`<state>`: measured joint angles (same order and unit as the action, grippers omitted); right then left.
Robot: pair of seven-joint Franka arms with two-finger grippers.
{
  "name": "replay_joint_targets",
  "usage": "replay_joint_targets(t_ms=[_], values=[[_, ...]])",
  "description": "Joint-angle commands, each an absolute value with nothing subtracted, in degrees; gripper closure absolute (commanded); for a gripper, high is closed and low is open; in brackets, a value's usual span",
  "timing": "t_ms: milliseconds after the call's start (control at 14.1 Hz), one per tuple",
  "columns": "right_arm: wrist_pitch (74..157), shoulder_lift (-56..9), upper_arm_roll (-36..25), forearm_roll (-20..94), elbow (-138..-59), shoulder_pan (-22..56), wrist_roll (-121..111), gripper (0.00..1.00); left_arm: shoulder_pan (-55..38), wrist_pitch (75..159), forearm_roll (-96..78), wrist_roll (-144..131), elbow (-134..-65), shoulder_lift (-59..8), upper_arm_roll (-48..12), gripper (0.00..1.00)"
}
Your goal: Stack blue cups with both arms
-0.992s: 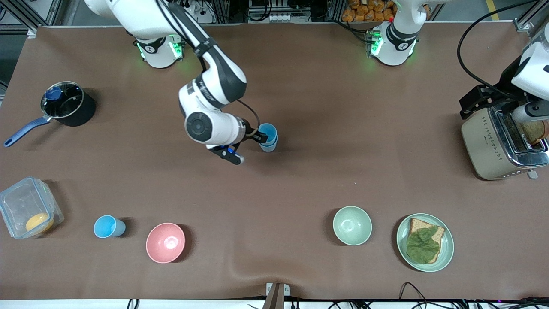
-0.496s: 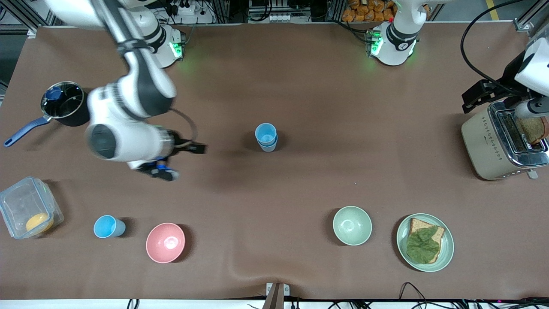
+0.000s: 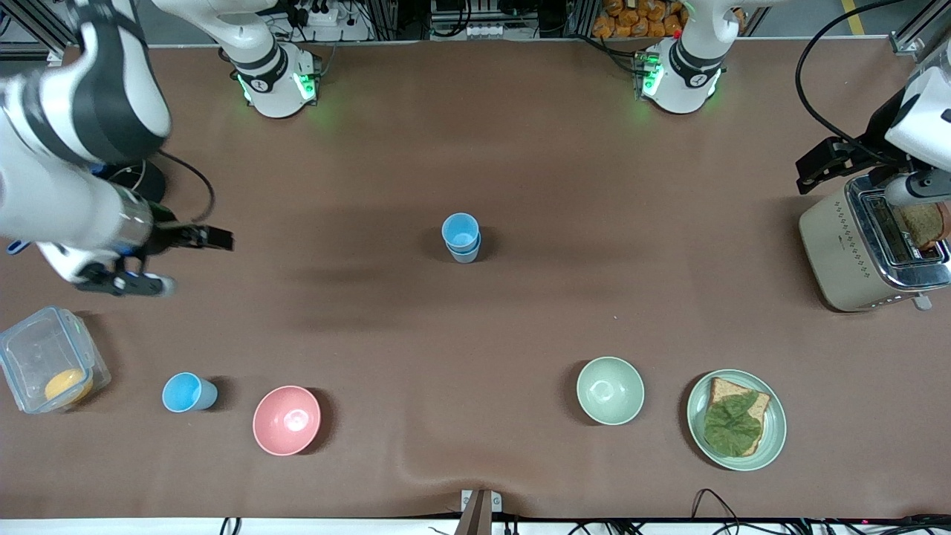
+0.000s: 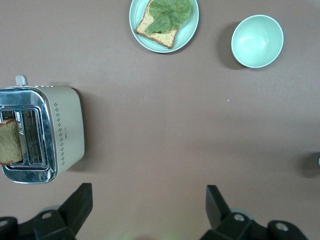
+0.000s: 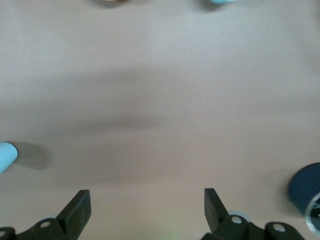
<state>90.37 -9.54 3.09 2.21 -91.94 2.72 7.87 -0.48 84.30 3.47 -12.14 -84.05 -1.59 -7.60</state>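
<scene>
Blue cups [image 3: 461,237] nested mid-table; third cup [image 3: 186,392] empty beside pink bowl [image 3: 287,420].

Stacked cups [image 3: 461,237] stand mid-table; single cup [image 3: 186,392] sits between container [image 3: 46,369] and bowl [image 3: 287,420]

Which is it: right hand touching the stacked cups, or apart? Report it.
Apart. The front view shows the right hand beside the saucepan, bare table between it and the stacked cups.

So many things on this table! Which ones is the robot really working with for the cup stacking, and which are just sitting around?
Job:
stacked blue cups
lone blue cup
right gripper, open
left gripper, open

Lying about:
pink bowl
green bowl
sandwich plate
toaster
plastic container
</scene>
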Motion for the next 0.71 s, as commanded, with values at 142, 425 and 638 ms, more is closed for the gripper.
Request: replay_joint_targets(t_ms=[142, 425, 638], values=[[84.7, -6.6, 0.9, 0.4, -86.3, 0.3, 0.3, 0.0, -0.8, 82.7, 2.4, -10.3, -82.2, -2.1, -7.5, 0.0], [81.7, -5.7, -1.0, 0.4, -84.3, 1.4, 4.1, 0.0, -0.4, 82.7, -0.8, -10.4, -82.2, -1.7, -7.1, 0.0], [81.7, -5.4, -3.4, 0.3, -84.3, 2.3, 2.4, 0.0, -0.4, 82.7, 0.0, -10.4, -82.2, -1.6, -7.1, 0.0]])
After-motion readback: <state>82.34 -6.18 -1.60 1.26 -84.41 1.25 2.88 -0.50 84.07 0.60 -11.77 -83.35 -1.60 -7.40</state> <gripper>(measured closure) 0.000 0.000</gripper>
